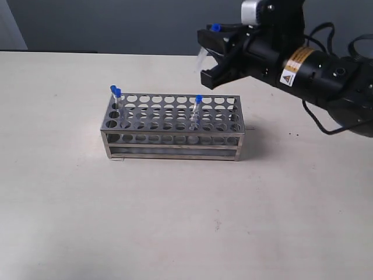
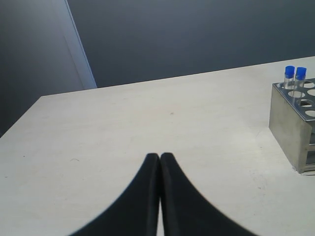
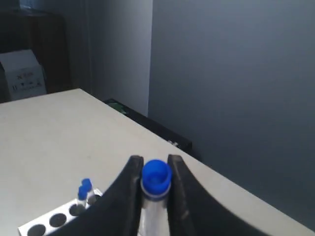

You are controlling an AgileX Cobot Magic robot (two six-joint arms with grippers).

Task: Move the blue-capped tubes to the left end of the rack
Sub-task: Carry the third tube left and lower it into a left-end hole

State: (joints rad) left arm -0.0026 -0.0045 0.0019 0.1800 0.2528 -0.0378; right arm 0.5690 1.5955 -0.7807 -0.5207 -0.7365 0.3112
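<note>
Transfer of a tube, carry phase. The right gripper (image 1: 205, 55) is clamped on one tube (image 3: 156, 179), with a finger (image 3: 129, 196) on each side of the body just under the blue cap. The cap stands proud of the fingertips, so the grip falls on the clear wall and the lower end is left free, presumably for entry into a hole. The tube is held tilted, above and clear of the rack (image 1: 172, 131). Judged from the exterior view, that height would let it pass over the seated caps without striking them.

Relative to these fingers, the pair (image 1: 115, 96) already at the rack's left end lies beyond the fingertips and lower down, well apart. A lone tube (image 1: 197, 111) stands nearly beneath them, in a hole toward the right end, not yet moved. The free holes beside the pair are the likely target.

The left gripper (image 2: 160, 160) is closed on nothing, its fingers pressed together above the table (image 2: 98, 137). The rack's left end and the pair sit off to one side, well apart from its tips. It appears parked out of the working arm's path.
</note>
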